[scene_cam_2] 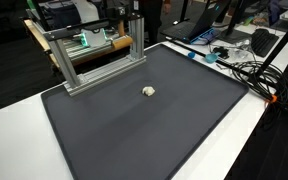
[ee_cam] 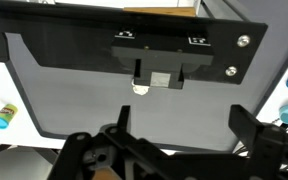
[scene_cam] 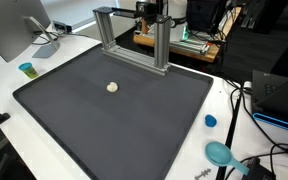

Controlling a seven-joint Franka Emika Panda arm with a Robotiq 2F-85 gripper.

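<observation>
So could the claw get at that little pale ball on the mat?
Probably yes. The ball lies alone on the dark mat with nothing over it, and the claw looks open. The metal frame stands at the mat's edge, so the claw may need steering round it.

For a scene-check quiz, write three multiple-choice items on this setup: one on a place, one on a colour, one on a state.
1. Where does the white lump lie?
A. on the mat
B. in a bowl
C. on the floor

2. What colour is the mat?
A. red
B. dark grey
C. yellow

3. How does the end effector stand in the wrist view?
A. shut on the white lump
B. shut on a cup
C. open, holding nothing

Key:
1 A, both exterior views show it well inside the mat's edges.
2 B, the mat looks dark grey in every view.
3 C, its fingers are spread apart with nothing between them.
</observation>
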